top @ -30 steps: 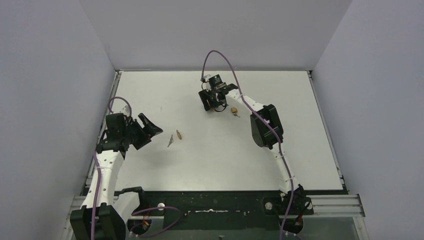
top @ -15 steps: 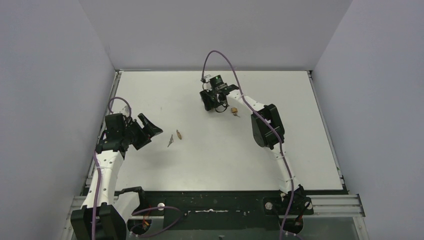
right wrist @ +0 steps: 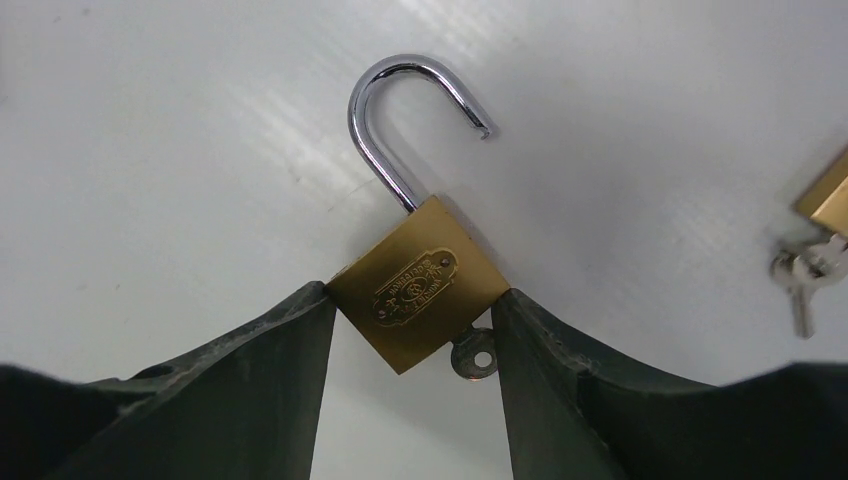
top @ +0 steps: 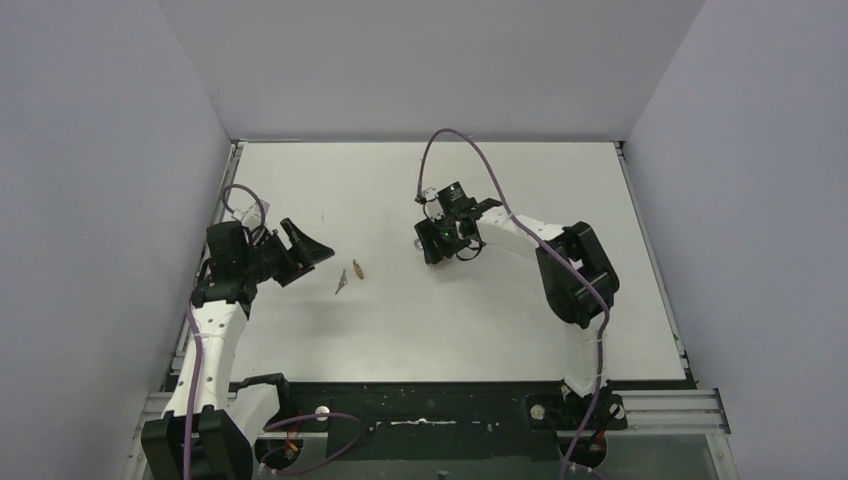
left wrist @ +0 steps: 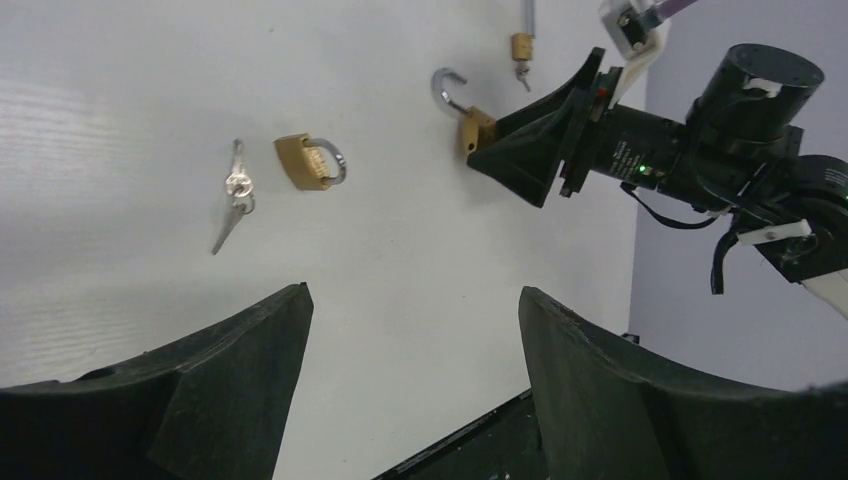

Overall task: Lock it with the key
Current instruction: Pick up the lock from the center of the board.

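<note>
A brass padlock (right wrist: 418,285) with its shackle (right wrist: 400,110) swung open sits between my right gripper's (right wrist: 412,305) fingertips, which press on its two side corners. A key head (right wrist: 473,358) sticks out of its underside. The left wrist view shows the same padlock (left wrist: 470,125) at the tip of the right gripper (left wrist: 485,150). My left gripper (top: 310,250) is open and empty at the table's left, apart from everything; it also shows in its own wrist view (left wrist: 412,295).
A small shut brass padlock (left wrist: 308,162) and a loose bunch of keys (left wrist: 237,190) lie on the white table (top: 420,330) just right of the left gripper. Another small padlock with keys (right wrist: 825,215) lies beside the right gripper.
My right gripper has moved toward the near side and a little right, taking the open padlock with it. My left gripper has shifted slightly toward the far side.
</note>
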